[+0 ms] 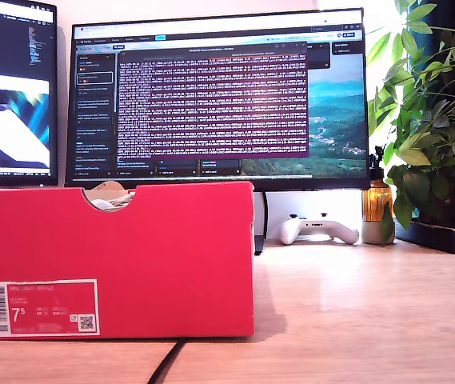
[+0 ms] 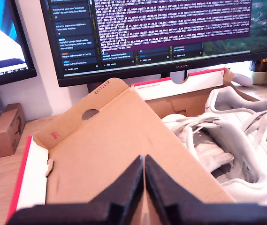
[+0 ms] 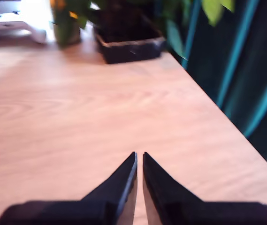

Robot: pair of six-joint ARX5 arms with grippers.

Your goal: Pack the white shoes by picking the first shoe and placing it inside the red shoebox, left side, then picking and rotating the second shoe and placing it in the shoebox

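Wooden tabletop (image 1: 355,312), two lit monitors (image 1: 219,96) behind, potted plant (image 1: 435,120) at exterior view's right. Red shoebox (image 1: 115,256) stands at exterior view's left; both white shoes (image 2: 232,140) lie inside. My first pincer (image 2: 144,161) and second pincer (image 3: 139,157): closed, empty.

Both shoes (image 2: 227,136) in the shoebox (image 1: 115,260), side by side. Box at the exterior view's left on the desk (image 1: 355,312), monitor (image 1: 219,96) behind; controller (image 1: 318,229) and plant (image 1: 435,120) toward that view's right.
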